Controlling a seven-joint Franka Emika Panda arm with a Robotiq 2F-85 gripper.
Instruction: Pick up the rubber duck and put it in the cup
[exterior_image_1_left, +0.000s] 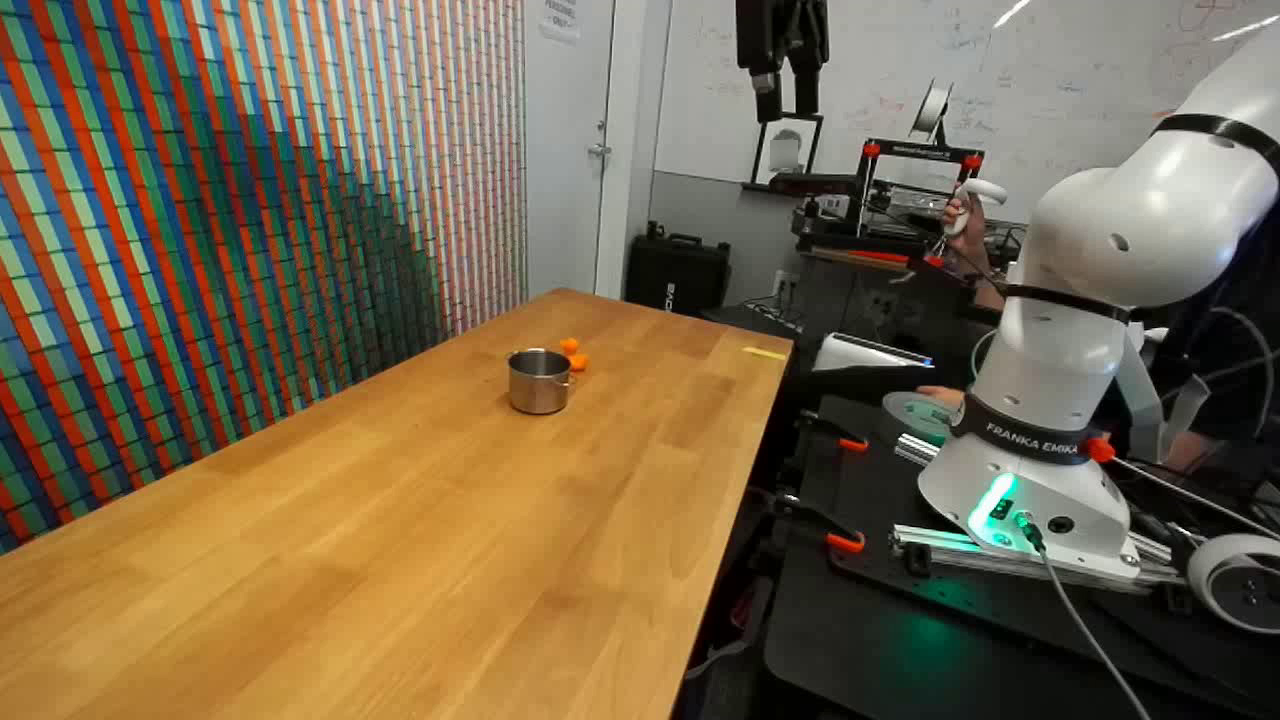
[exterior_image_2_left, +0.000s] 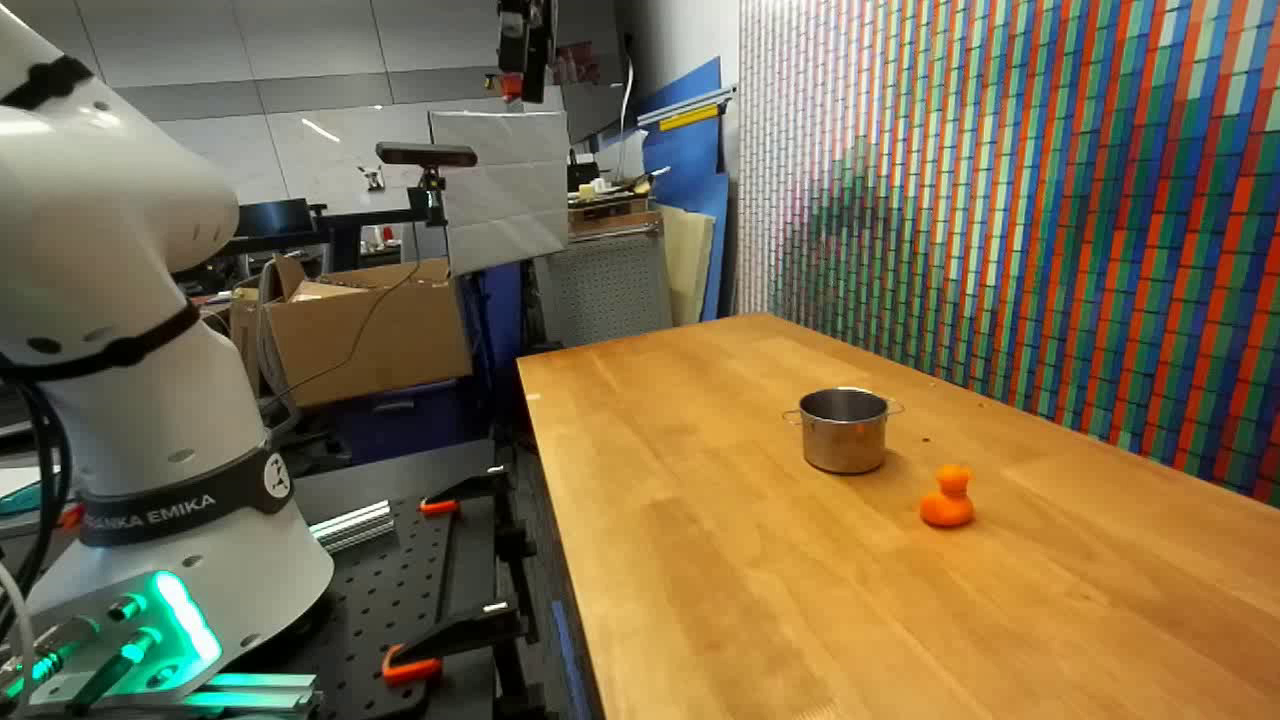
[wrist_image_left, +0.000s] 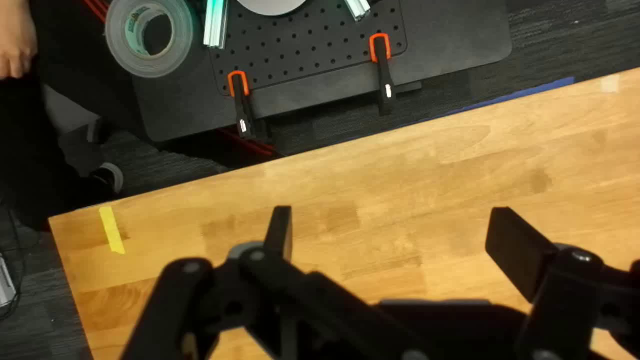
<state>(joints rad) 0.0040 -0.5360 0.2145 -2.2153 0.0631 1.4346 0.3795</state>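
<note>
The rubber duck (exterior_image_2_left: 947, 508) is a small orange toy standing upright on the wooden table. The cup (exterior_image_2_left: 845, 445) is a short silver metal pot with thin side handles and a dark inside, upright a little apart from the duck. In an exterior view the cup (exterior_image_1_left: 539, 388) stands in front of the duck (exterior_image_1_left: 579, 363) and its handle side slightly overlaps it. My gripper (exterior_image_1_left: 787, 105) hangs high above the table, far from both; its tips also show in an exterior view (exterior_image_2_left: 523, 92). In the wrist view the gripper (wrist_image_left: 390, 220) is wide open with nothing between its fingers. Duck and cup are out of the wrist view.
The wooden table (exterior_image_1_left: 420, 530) runs along a striped, tiled wall (exterior_image_1_left: 250, 200). Beside it is the black robot stand (wrist_image_left: 320, 105) with orange-tipped clamps (wrist_image_left: 385, 75). A gap separates stand and table. Yellow tape (wrist_image_left: 112, 230) marks one table corner.
</note>
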